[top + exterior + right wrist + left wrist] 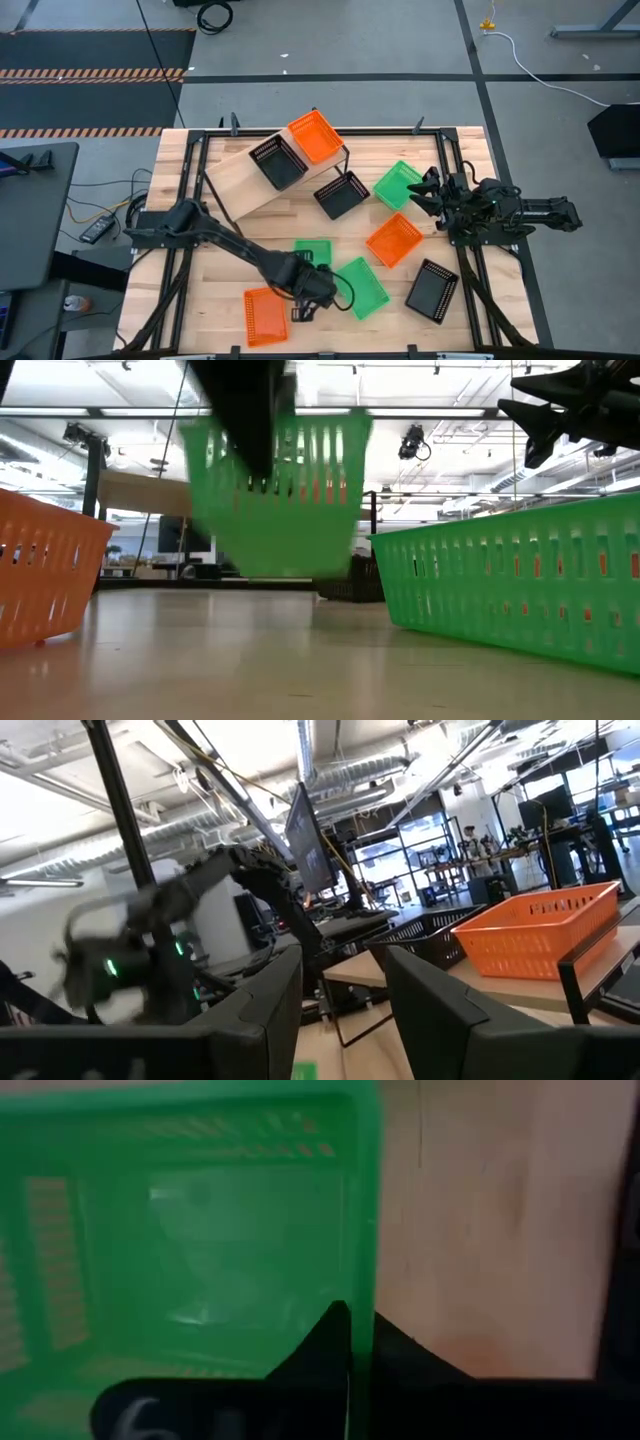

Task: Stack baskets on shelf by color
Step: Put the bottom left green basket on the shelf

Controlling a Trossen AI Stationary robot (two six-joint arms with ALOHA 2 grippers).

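The left gripper is pinched tight on the rim of a green basket, its fingers closed over the wall; in the low view that basket hangs tilted, clear of the table. Just beside it lie a second green basket and an orange one. The right gripper hovers with fingers partly apart and empty, above a third green basket. Well beyond both, the shelf carries an orange basket and a black one
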